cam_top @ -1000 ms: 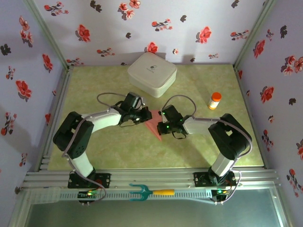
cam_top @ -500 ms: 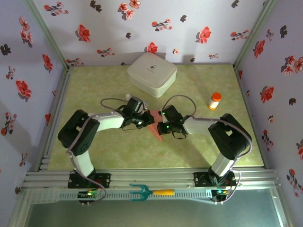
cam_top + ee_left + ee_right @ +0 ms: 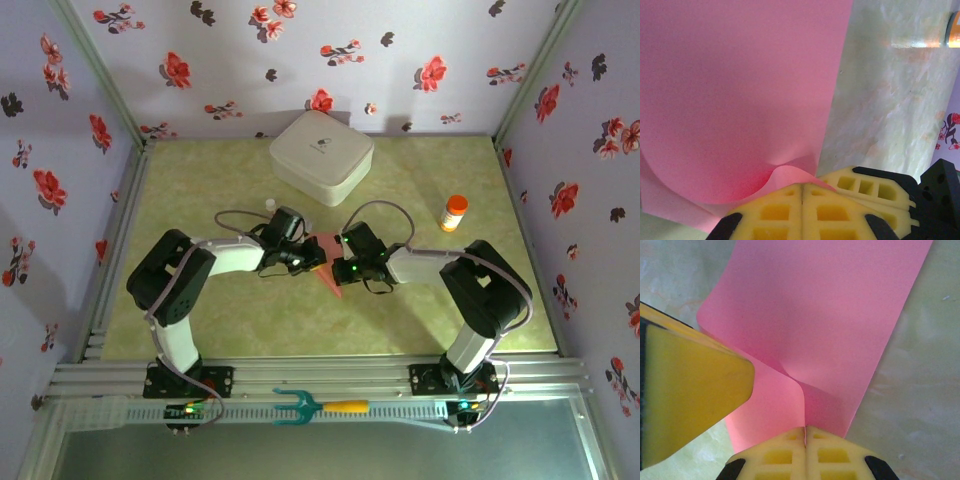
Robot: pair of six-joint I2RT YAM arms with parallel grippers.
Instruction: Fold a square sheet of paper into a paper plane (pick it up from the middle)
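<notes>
While jaws are pressing fully closed, left gripper (image 3: 802,186) is empty and right gripper (image 3: 805,429) is pinching the thin pink-red square sheet of paper (image 3: 327,272) over the green table (image 3: 250,320); white rounded box (image 3: 321,156) and orange-capped bottle (image 3: 454,212) are standing behind, apart.

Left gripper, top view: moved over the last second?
Yes. The left gripper has shifted slightly toward the front edge, easing away from the white box. Only the right gripper pinches the pink paper.
</notes>
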